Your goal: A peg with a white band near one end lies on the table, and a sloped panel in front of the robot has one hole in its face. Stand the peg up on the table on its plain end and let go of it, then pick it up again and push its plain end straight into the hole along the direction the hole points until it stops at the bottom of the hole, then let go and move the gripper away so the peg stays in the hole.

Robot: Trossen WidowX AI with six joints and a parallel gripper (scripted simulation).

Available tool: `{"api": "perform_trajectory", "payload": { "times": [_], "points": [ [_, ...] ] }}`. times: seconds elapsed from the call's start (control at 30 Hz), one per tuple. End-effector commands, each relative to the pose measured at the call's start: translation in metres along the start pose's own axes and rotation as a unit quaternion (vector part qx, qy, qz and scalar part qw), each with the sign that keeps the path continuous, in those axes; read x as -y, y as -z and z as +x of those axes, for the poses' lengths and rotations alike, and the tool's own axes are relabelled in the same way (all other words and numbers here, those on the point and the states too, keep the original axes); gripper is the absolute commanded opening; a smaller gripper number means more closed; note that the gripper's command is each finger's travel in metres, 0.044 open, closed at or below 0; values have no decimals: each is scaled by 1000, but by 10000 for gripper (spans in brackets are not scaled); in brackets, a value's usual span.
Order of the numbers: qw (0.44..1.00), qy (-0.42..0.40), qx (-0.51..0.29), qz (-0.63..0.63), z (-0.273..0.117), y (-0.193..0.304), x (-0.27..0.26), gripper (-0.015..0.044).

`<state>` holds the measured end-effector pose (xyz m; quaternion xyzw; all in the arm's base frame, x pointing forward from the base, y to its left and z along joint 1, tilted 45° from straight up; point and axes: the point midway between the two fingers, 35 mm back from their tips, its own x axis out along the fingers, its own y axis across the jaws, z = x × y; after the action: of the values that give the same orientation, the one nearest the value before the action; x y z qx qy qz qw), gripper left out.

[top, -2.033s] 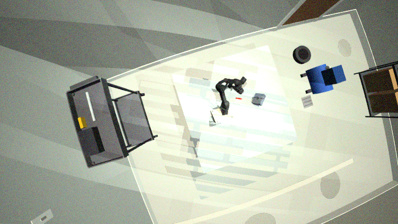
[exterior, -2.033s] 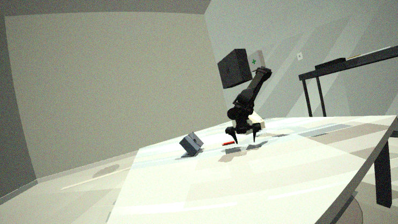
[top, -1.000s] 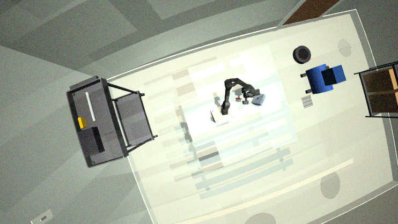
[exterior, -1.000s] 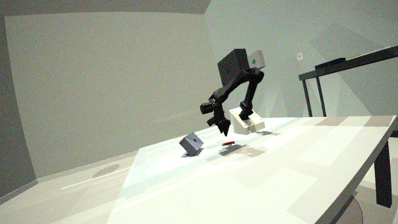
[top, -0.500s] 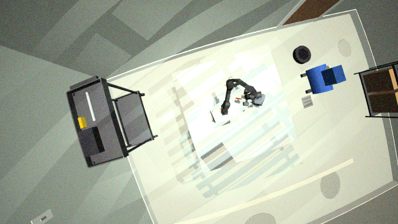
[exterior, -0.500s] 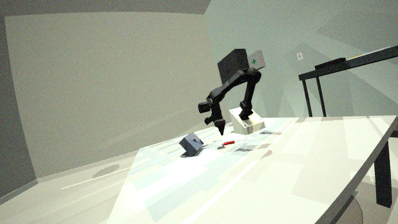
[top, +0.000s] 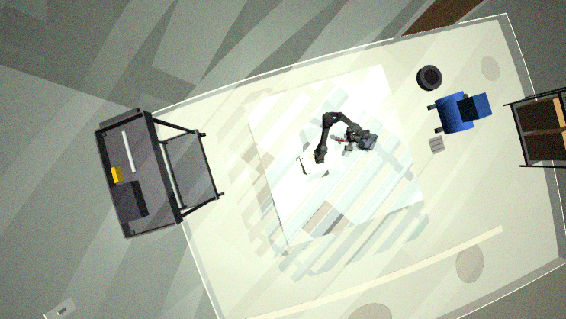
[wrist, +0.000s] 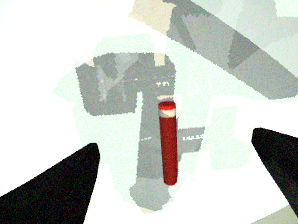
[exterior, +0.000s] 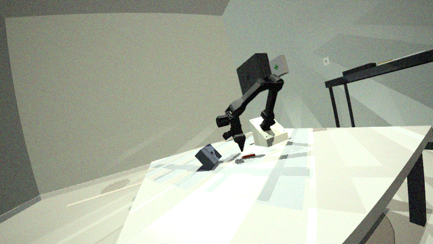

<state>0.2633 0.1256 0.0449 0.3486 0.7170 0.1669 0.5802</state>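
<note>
The red peg [top: 339, 140] [exterior: 248, 156] [wrist: 169, 150] lies on its side on the white table [top: 293, 214] [exterior: 342, 181]. In the wrist view its white band is near the upper end, and its plain end points down the picture. My gripper [exterior: 241, 150] [wrist: 176, 143] is open and empty, pointing down close above the peg. In the wrist view the peg shows between the two spread fingers, nearly upright in the picture. The blue-grey sloped panel [top: 368, 141] [exterior: 206, 156] stands beyond the peg. Its dark hole [exterior: 212, 153] shows in the exterior view; in the top view I cannot make it out.
The arm's pale base block [top: 314, 166] [exterior: 261, 136] stands on the table behind the peg. A dark workbench [top: 136, 174] stands apart from the table, with a blue chair [top: 455, 112] and a dark round bin [top: 429, 78] on the other side. Patchy shadows cross the table.
</note>
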Motion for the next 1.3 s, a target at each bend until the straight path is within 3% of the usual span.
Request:
{"api": "perform_trajectory", "payload": {
  "times": [0.0, 0.9, 1.27],
  "points": [
    [1000, -2, -3, 3, 8, 1, 1, 440],
    [1000, -5, -4, 3, 48, 5, 0, 440],
    [1000, -5, -4, 3, 48, 5, 0, 151]
  ]
}}
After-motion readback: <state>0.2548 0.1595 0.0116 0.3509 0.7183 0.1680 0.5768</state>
